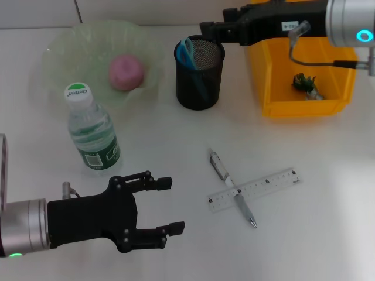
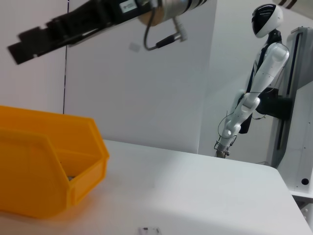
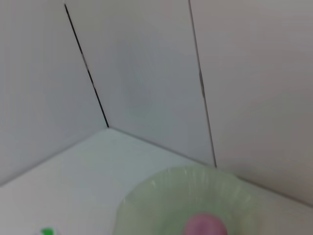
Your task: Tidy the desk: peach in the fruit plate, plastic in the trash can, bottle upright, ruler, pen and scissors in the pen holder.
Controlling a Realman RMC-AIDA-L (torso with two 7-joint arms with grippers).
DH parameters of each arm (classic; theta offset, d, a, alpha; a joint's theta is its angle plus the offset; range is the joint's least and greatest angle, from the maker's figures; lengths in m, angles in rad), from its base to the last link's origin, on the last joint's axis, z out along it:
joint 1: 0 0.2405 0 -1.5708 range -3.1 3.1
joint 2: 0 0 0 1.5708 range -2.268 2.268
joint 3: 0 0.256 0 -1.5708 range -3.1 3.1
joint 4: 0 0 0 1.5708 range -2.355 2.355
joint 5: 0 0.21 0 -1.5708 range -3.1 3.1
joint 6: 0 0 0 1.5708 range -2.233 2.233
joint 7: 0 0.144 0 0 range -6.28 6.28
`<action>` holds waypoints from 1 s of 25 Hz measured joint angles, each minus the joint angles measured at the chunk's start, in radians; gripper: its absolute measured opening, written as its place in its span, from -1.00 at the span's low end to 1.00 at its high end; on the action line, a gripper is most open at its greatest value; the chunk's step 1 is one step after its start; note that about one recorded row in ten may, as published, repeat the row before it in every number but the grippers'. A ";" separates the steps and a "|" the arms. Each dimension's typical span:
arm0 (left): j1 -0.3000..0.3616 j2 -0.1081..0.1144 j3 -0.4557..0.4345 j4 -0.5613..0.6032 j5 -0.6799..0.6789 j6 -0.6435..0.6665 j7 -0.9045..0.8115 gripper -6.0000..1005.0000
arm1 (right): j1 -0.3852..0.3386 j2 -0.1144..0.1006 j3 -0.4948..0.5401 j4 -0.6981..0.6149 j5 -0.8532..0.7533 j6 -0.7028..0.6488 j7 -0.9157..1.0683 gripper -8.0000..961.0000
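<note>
Hovering at 7 o'clock over the desk (image 1: 176,134) with left gripper (image 1: 167,205) spread wide and empty, right gripper (image 1: 206,27) reaching above pen holder (image 1: 199,79) at 12, finger gap unclear, pen (image 1: 231,187) lying crossed over ruler (image 1: 255,189) at 5, scissors (image 1: 186,51) standing in holder

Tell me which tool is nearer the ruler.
Left. The left tool hovers open just beside the ruler, on the robot's left. The right tool is far off, over the pen holder.

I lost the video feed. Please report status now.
Left gripper open, low near bottle. Right gripper above pen holder. Pen and ruler crossed on desk.
</note>
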 joint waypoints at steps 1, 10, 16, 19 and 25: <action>0.000 0.000 0.000 0.000 0.000 0.000 0.000 0.59 | 0.000 0.000 0.000 0.000 0.000 0.000 0.000 0.27; -0.004 0.002 -0.011 0.004 0.000 0.011 -0.005 0.59 | 0.085 -0.001 0.017 -0.216 -0.444 -0.464 0.074 0.39; 0.002 0.011 -0.053 0.006 0.005 0.019 -0.008 0.59 | 0.117 0.000 -0.019 -0.167 -0.487 -0.628 -0.245 0.60; 0.012 0.015 -0.070 0.018 0.006 0.022 -0.009 0.59 | 0.105 -0.001 -0.075 -0.167 -0.518 -0.648 -0.365 0.60; 0.026 0.027 -0.088 0.061 0.009 0.037 -0.079 0.59 | 0.134 -0.033 -0.090 -0.138 -0.442 -0.711 -0.498 0.60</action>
